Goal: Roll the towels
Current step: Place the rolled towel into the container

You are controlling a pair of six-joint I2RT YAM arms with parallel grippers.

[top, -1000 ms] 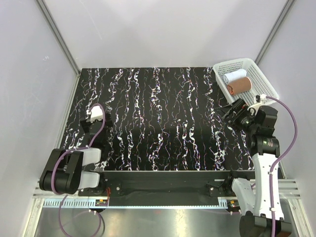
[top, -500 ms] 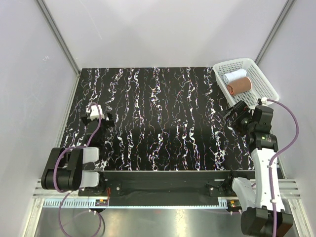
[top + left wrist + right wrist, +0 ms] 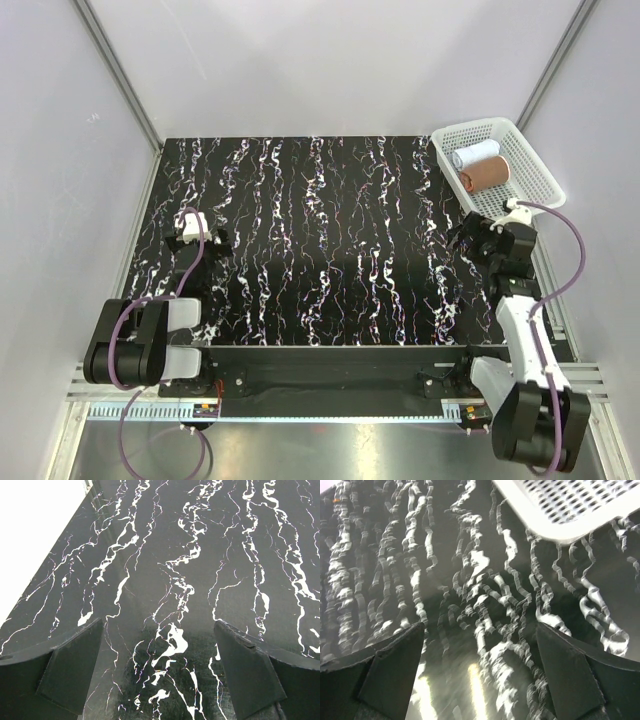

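At 9 o'clock the left gripper (image 3: pixel 159 652) sat low over the table (image 3: pixel 330 220), fingers apart and empty. At 4 o'clock the right gripper (image 3: pixel 480 655) was likewise spread, holding nothing. At 1 o'clock the white towel (image 3: pixel 474 155) and red towel (image 3: pixel 485 172) lay rolled, touching, in the basket (image 3: pixel 530 165). The job looked done, though the right arm was still moving.

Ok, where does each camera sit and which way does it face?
Top external: above and behind the arms, looking down on the table and the basket holding the rolled white towel and reddish-brown towel; both arms show.
Left wrist: on the left arm, facing out over the table; the open left gripper frames the bottom.
Right wrist: on the right arm, facing the table and a basket corner; the open right gripper shows.
Shared: top external and right wrist both see the basket.
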